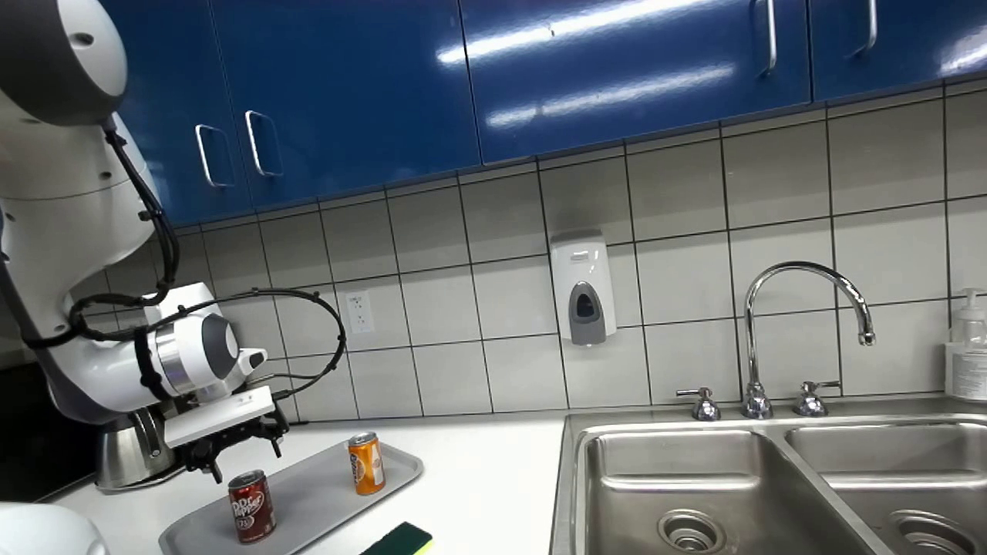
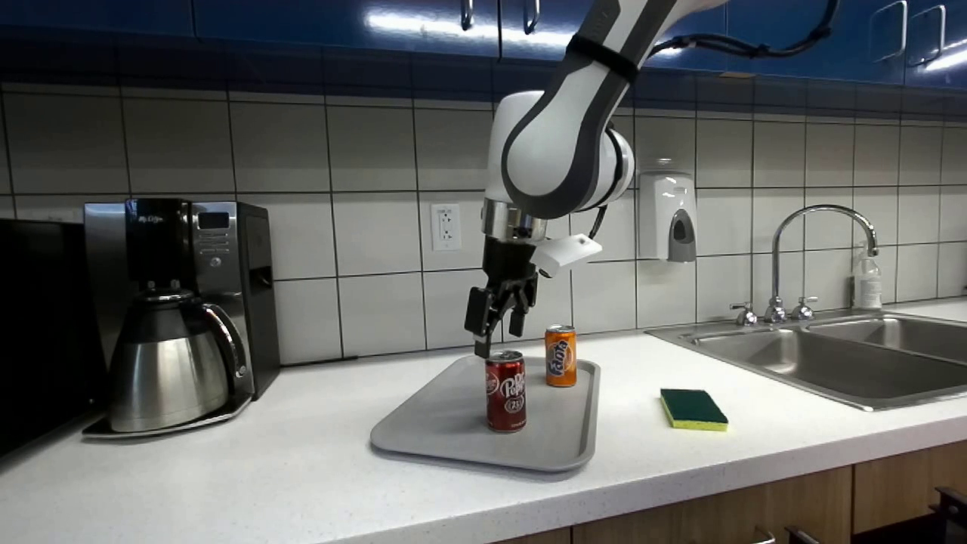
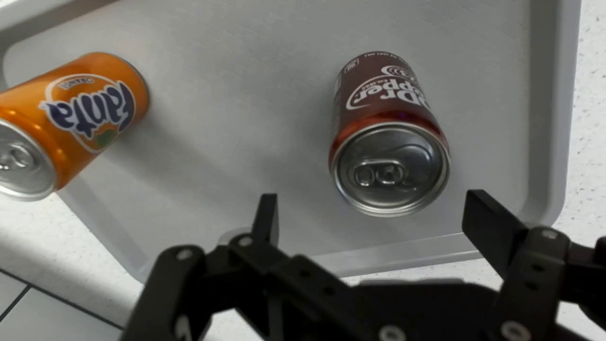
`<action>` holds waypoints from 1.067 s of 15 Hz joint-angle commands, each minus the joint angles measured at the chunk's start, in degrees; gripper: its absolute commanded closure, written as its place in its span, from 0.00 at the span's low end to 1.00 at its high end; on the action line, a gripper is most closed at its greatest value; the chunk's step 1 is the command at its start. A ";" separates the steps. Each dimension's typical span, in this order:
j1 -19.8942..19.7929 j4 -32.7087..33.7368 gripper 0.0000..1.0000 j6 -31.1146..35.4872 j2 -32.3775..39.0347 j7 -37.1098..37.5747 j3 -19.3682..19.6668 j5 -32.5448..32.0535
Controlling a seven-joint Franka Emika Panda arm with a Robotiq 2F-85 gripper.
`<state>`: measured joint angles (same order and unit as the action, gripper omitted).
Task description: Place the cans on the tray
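The light-grey tray lies on the counter, in both exterior views and in the wrist view. The dark red can stands upright on it, also seen in an exterior view and the wrist view. The orange-yellow can stands upright on the tray too, nearer the wall, in an exterior view and at the left of the wrist view. My gripper is open and empty, above the tray near the dark red can's top. Its fingers spread wider than the can.
A coffee maker with a steel-and-black pot stands at the left of an exterior view. A green-and-yellow sponge lies on the counter right of the tray. The steel sink is farther right. The tiled wall is behind the tray.
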<state>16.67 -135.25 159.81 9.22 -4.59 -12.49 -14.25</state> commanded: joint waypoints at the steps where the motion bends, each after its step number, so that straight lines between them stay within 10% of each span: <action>1: -0.04 -2.77 0.00 -2.29 -5.20 0.84 -0.43 -0.44; 16: 0.77 -11.68 0.00 -12.17 -18.55 12.85 -5.32 -0.22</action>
<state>17.37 -144.45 151.25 -4.61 3.82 -16.26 -14.23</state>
